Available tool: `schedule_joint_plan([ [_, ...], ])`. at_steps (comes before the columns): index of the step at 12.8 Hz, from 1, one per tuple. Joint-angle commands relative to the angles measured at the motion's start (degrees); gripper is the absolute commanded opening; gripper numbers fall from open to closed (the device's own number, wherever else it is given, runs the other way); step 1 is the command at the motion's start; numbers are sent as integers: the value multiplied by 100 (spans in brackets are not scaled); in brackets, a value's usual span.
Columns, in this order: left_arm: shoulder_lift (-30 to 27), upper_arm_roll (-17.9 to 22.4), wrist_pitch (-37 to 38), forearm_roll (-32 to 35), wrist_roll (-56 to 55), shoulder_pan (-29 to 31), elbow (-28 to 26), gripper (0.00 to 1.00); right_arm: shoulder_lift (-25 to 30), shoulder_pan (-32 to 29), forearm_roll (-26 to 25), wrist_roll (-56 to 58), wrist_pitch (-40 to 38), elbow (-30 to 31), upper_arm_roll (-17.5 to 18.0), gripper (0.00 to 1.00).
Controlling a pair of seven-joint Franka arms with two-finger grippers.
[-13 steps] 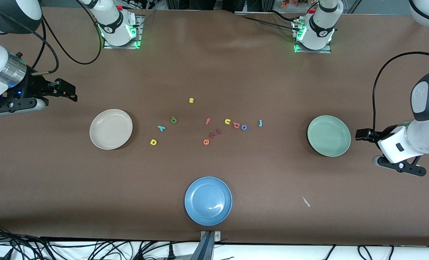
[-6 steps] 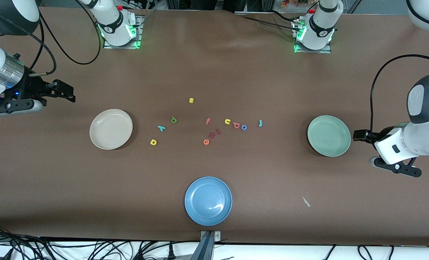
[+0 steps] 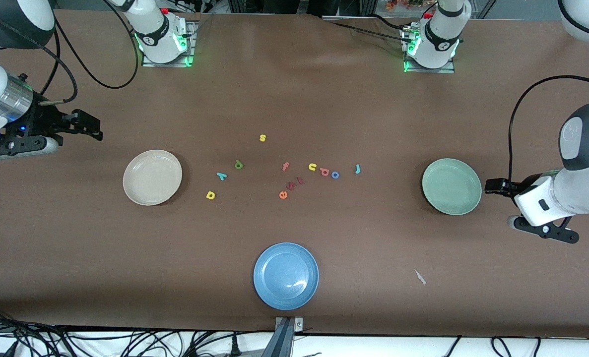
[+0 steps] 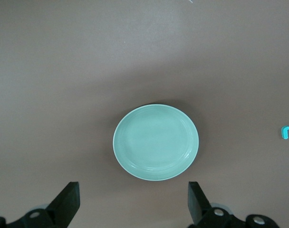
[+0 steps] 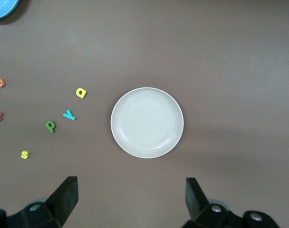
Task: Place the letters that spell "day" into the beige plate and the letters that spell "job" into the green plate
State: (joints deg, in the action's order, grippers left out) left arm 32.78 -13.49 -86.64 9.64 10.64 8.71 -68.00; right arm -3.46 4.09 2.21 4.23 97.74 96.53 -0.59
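Observation:
The empty beige plate (image 3: 152, 177) (image 5: 147, 122) lies toward the right arm's end, with the green "d" (image 3: 238, 164), teal "y" (image 3: 221, 175) and yellow "a" (image 3: 210, 195) on the cloth beside it. At the left arm's end the green plate (image 3: 451, 186) (image 4: 156, 142) is empty too. The orange "b" (image 3: 324, 172), blue "o" (image 3: 335, 174) and teal "j" (image 3: 357, 169) lie in a row mid-table. My right gripper (image 3: 93, 127) (image 5: 130, 190) hovers open, empty, off the beige plate's outer side. My left gripper (image 3: 493, 187) (image 4: 132, 194) hovers open, empty, beside the green plate.
A blue plate (image 3: 286, 275) sits near the front edge. Other letters lie among the task's: yellow "s" (image 3: 262, 138), pink "f" (image 3: 285, 166), yellow "u" (image 3: 312, 167), orange "e" (image 3: 283, 195), two dark red ones (image 3: 295, 183). A white scrap (image 3: 420, 276) lies on the cloth.
Both arms shifted only slightly, with each gripper staying open beside its plate. No letter or plate has moved.

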Motion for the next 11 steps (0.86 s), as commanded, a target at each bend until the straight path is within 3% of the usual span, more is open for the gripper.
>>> schedule_joint_plan([
  [1, -87, 13, -64, -24, -18, 8, -91, 100, -41, 4, -107, 25, -44, -108, 7, 100],
  [11, -87, 39, -64, -7, 35, 35, -91, 100, -41, -5, -107, 34, -53, -108, 7, 100],
])
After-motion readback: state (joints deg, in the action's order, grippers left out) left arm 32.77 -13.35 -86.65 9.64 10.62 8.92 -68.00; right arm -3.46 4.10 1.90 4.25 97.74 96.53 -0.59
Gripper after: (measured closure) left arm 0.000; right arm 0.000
